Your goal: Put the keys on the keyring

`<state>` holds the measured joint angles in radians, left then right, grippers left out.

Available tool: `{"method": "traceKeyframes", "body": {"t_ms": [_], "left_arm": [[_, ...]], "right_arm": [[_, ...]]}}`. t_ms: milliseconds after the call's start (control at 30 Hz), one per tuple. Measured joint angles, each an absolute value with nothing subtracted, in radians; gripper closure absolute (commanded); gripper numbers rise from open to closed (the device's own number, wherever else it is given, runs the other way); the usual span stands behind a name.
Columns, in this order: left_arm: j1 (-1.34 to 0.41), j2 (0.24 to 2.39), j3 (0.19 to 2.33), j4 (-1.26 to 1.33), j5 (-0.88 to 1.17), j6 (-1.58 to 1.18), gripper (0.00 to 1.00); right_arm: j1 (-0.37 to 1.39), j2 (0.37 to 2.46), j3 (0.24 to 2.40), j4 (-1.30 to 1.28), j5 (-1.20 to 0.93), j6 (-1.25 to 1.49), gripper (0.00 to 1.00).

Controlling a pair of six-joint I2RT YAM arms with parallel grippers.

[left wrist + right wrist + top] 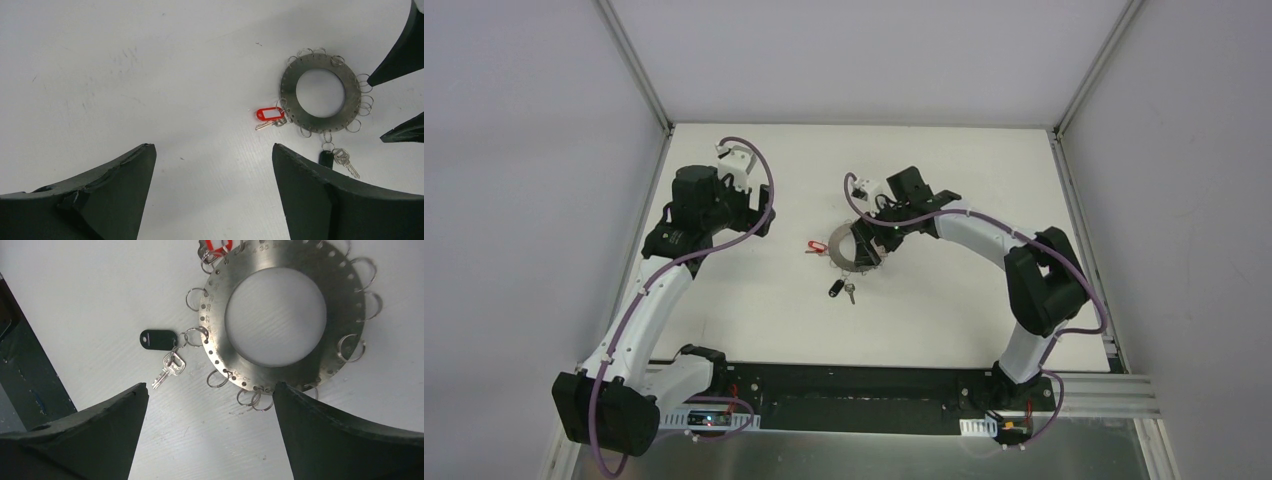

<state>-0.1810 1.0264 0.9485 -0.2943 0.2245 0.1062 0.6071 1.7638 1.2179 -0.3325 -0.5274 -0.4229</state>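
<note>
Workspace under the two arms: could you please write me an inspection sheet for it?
Surface: white table, faintly scuffed.
Job's things: keyring lies flat mid-table; red-tagged key and black-tagged key each sit on a wire loop at its rim.
Clutter: nothing seen.
Claws: left claw open, hovering over bare table to the ring's side; right claw open over the ring, holding nothing.
Cables: purple cables run along both arms.
Surroundings: pale walls, metal frame posts, black rail at the near edge.
</note>
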Motion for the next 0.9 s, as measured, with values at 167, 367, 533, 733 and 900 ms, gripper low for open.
{"method": "traceKeyframes", "body": {"t_ms": [167, 367, 533, 733, 900], "left_arm": [[-0.180, 1.026, 0.949, -0.287, 0.191, 0.098, 0.01], [-0.159, 1.026, 0.949, -0.262, 0.173, 0.096, 0.01], [-0.122, 1.026, 0.938, -0.239, 0.182, 0.096, 0.01], [-0.085, 1.026, 0.918, -0.222, 0.230, 0.081, 0.01], [-0.083, 1.038, 0.905, -0.205, 0.255, 0.059, 0.01]], "right_arm": [[0.607, 1.750, 1.275, -0.341, -0.480, -0.434, 0.00], [0.596, 1.716, 1.326, -0.333, -0.437, -0.433, 0.00], [0.558, 1.680, 1.315, -0.264, -0.434, -0.385, 0.00], [0.511, 1.710, 1.348, -0.237, -0.481, -0.304, 0.00], [0.510, 1.842, 1.431, -0.245, -0.498, -0.302, 0.00]]}}
